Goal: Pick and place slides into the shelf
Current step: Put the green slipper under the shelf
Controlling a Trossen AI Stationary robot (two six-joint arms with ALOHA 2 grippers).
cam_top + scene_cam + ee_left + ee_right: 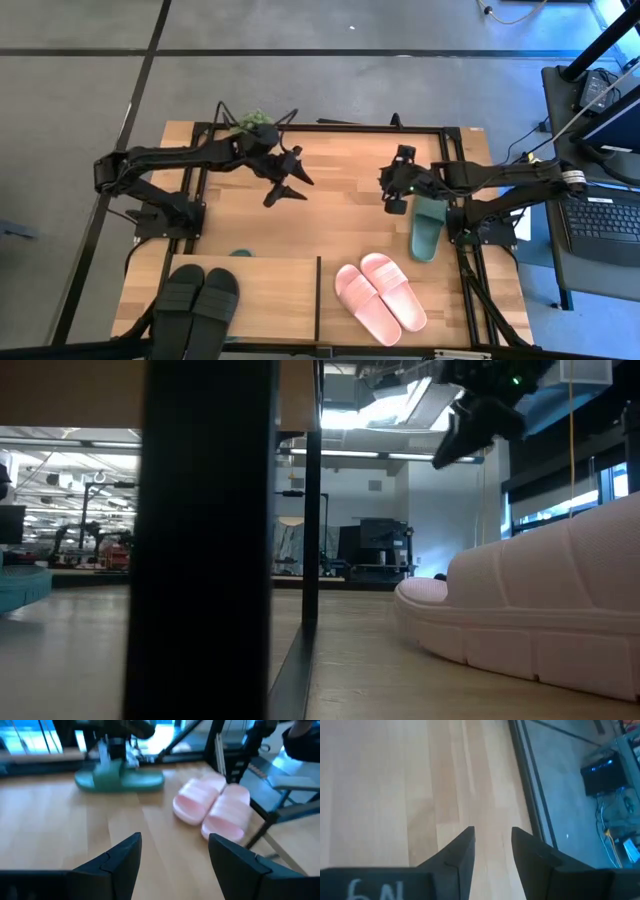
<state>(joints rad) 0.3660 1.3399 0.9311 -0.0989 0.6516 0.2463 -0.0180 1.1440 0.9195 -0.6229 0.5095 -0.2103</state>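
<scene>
Right end effector empty, fingers parted, hanging just beside the dark green rubber slide. Slide's long axis running from there toward the table's front edge. Left end effector released, farther off across the tabletop.

Two black slides, two light pink slides and one dark green slide in plain sight (a green sliver shows by the shelf); two claws.
</scene>
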